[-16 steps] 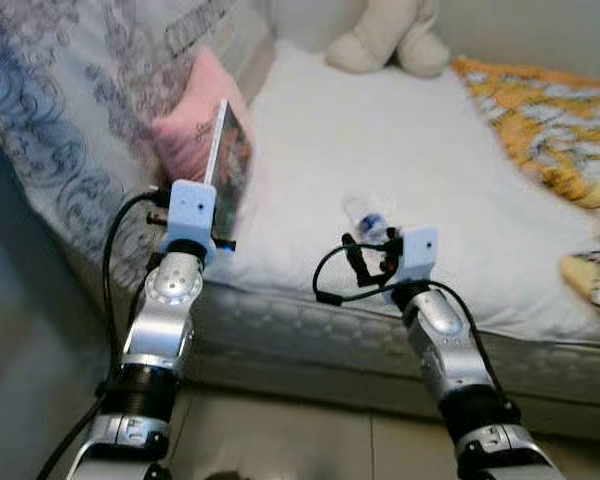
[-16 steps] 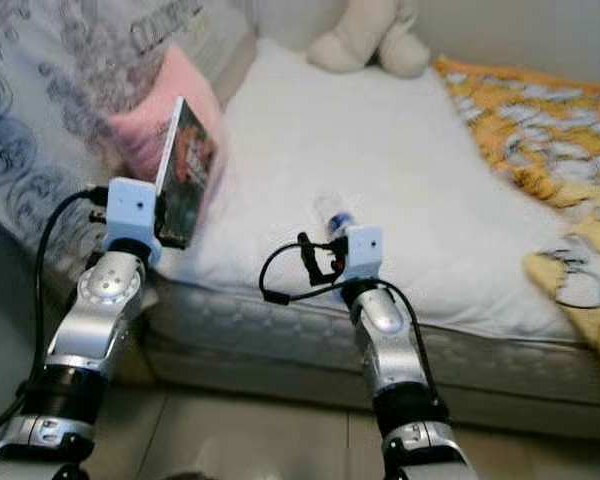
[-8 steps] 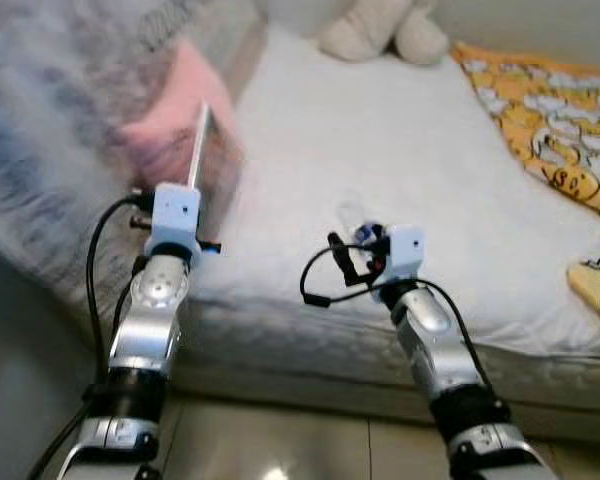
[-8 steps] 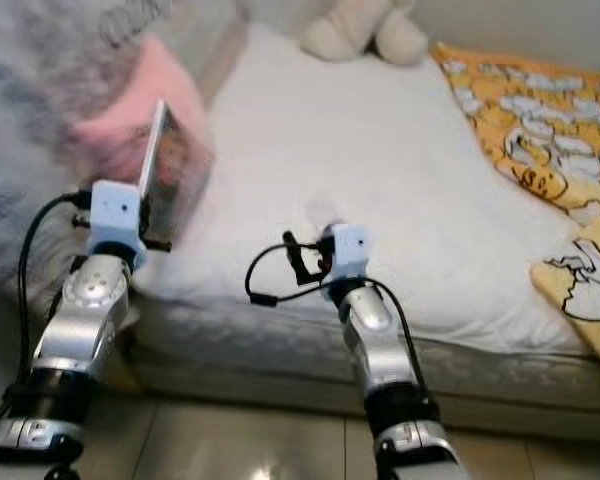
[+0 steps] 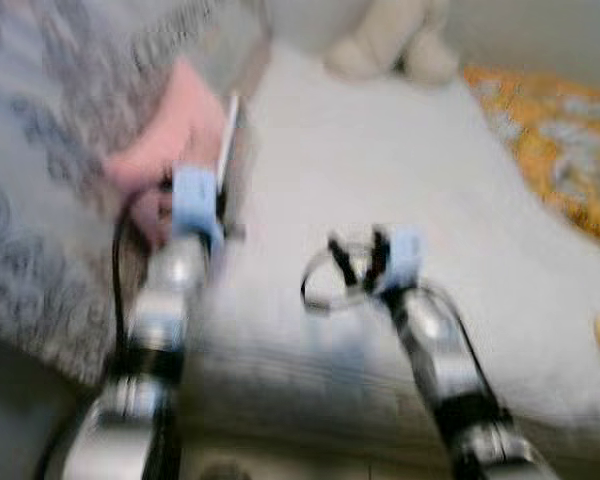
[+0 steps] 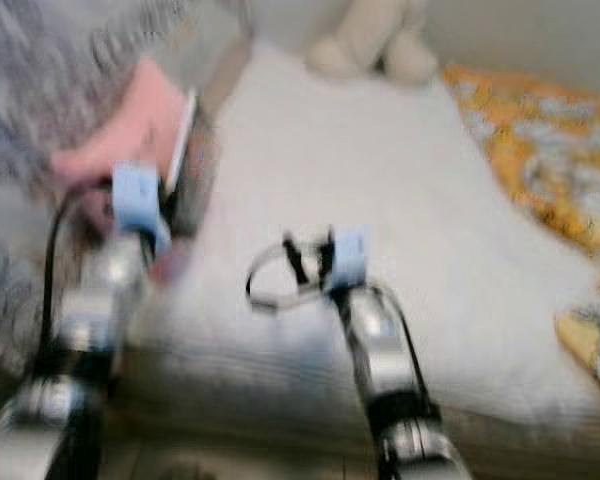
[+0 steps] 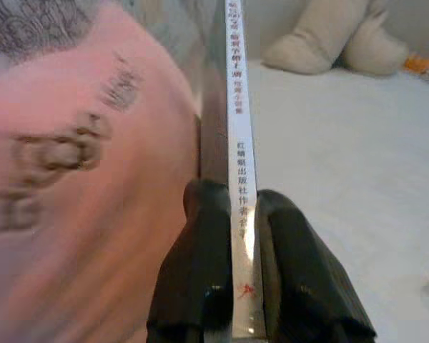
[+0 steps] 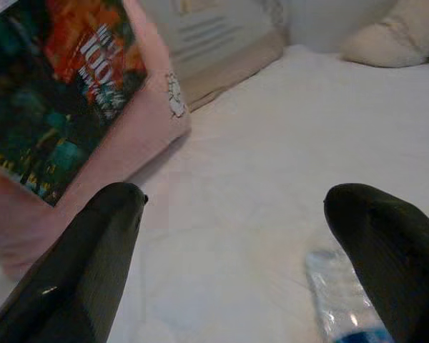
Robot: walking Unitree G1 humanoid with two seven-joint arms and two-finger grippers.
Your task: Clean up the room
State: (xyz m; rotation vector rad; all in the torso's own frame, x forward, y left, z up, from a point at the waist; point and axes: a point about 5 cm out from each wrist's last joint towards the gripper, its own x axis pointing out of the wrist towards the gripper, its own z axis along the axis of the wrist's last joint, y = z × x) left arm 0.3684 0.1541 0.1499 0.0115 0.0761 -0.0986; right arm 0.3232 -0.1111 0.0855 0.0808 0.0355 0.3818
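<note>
Head views, all blur: left gripper (image 5: 215,205) holds a book (image 5: 228,150) upright beside the pink pillow (image 5: 165,135) on the bed (image 5: 380,160); right gripper (image 5: 365,262) hovers over the sheet.

Left wrist: fingers (image 7: 200,271) clamp the book's spine low down, so it could pivot or slip if the arm swings.

Right wrist: jaws wide apart and empty, a water bottle (image 8: 336,300) lying just ahead; a careless close might roll it off
</note>
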